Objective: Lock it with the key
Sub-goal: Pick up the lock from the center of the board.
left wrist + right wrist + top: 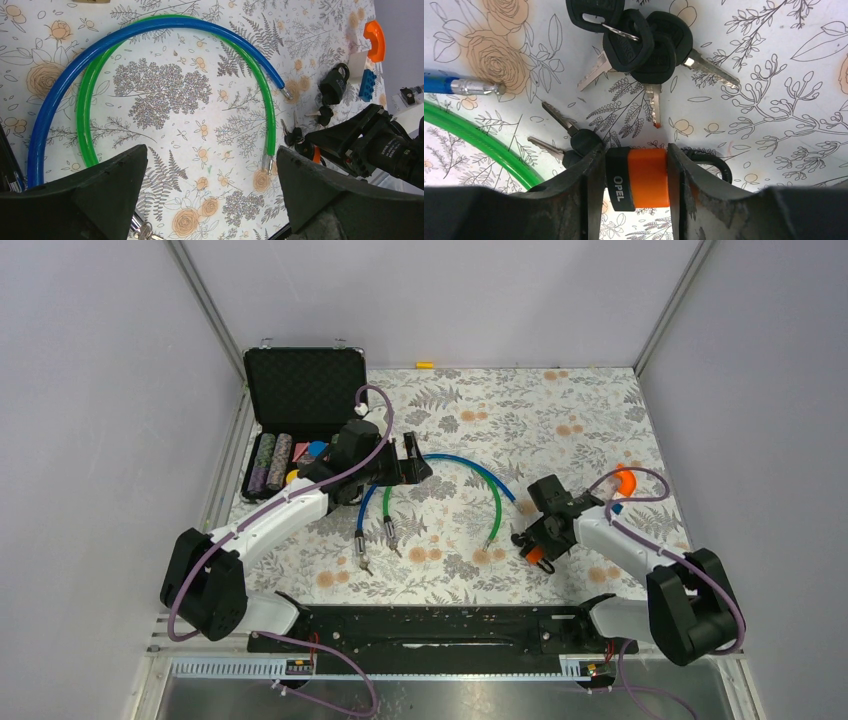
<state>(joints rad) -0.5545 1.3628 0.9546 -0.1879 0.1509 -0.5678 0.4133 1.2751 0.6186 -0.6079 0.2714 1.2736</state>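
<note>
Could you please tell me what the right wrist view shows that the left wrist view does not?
Only the right wrist view shows the OPEL lettering on the orange padlock, gripped by the right claw. Only the left wrist view shows the black padlock, the blue brick and the full arcs of the blue cable and green cable. Both show the blue cable's metal tip, part of the green cable, keys and the flowered cloth.
</note>
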